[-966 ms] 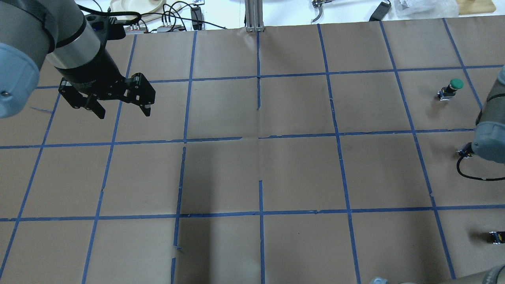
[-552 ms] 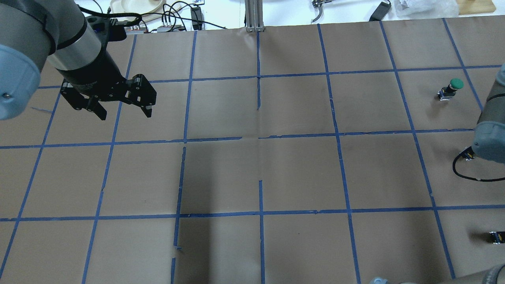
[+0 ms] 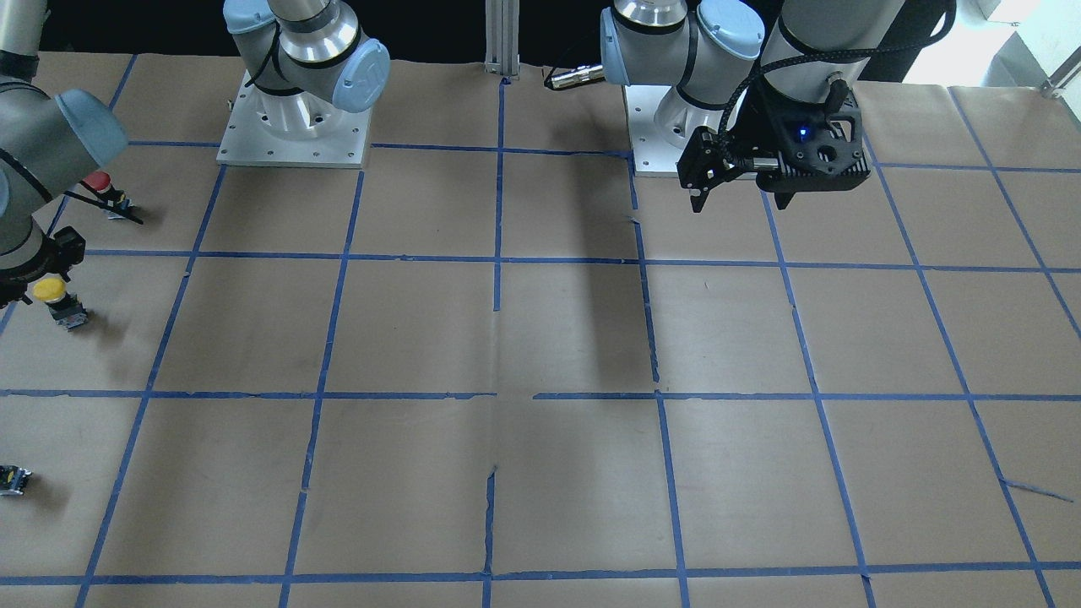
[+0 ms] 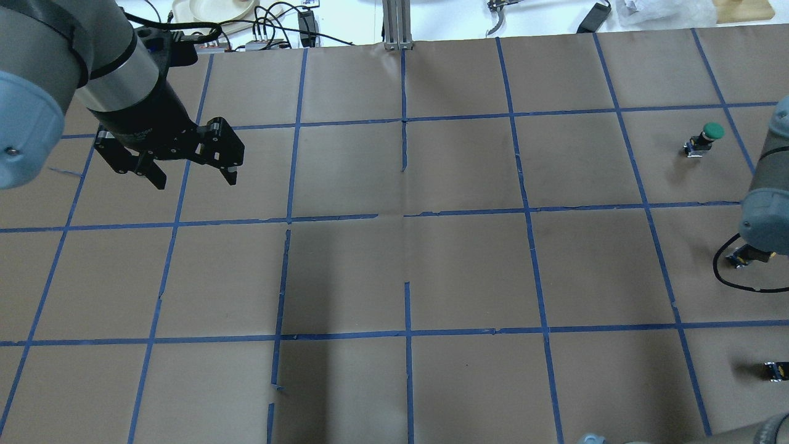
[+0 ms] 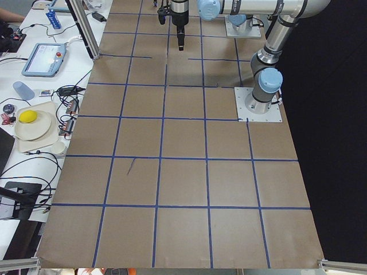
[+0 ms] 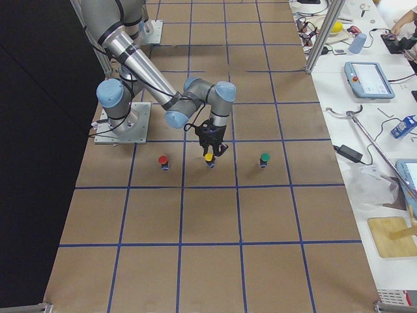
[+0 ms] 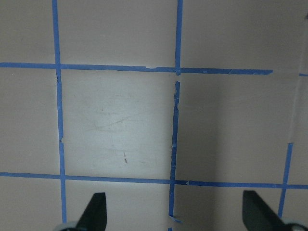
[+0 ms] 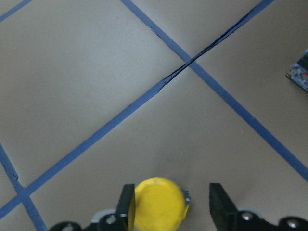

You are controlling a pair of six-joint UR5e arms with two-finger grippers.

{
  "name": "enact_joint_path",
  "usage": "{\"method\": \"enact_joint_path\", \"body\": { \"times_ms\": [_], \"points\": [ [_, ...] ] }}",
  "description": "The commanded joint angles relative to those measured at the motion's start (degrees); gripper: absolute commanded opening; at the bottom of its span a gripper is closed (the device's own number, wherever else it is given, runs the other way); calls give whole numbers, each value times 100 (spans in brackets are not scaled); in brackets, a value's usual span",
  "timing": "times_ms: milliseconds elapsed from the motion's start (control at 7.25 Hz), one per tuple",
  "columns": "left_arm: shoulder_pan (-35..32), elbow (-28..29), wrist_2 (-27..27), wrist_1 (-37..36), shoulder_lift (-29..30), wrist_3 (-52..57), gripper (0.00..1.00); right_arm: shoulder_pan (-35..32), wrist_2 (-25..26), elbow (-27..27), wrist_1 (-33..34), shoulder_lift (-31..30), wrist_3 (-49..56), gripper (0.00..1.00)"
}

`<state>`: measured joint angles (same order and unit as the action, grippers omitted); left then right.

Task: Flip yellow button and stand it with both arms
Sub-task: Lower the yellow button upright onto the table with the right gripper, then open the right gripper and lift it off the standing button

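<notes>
Right gripper (image 8: 169,197) hangs spread around the yellow button (image 8: 158,203) at the right end of the table (image 4: 468,271); left gripper (image 4: 195,179), also spread, hovers well apart. An off-centre squeeze could tip the button over.

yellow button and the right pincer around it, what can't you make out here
- Right wrist view: the yellow button shows only its cap; the cap and the bottom edge hide its body.
- Same view: whether the right pincer touches the cap is unclear; one finger overlaps it, the other stands apart.
- Overhead view: the right arm hides the button.
- Front view: the left edge cuts off most of that pincer.
</notes>
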<state>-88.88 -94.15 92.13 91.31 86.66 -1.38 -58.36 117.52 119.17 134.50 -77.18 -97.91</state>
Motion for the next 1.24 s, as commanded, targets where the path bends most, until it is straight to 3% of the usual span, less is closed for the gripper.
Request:
{"method": "enact_joint_path", "body": {
  "times_ms": [0, 414, 690, 828, 1103],
  "points": [
    [20, 19, -28, 10, -9, 24, 100, 0, 351, 1, -99, -8, 27, 80],
    [11, -15, 15, 10, 26, 102, 100, -9, 246, -217, -484, -244, 105, 82],
    [11, 2, 15, -9, -17, 349, 100, -9, 237, -1320, -2488, -438, 194, 82],
    [2, -7, -2, -8, 0, 349, 100, -9, 237, -1805, -3238, -439, 228, 87],
    [-15, -16, -11, -8, -70, 341, 100, -9, 236, -2169, -3615, -779, 1513, 99]
  ]
}}
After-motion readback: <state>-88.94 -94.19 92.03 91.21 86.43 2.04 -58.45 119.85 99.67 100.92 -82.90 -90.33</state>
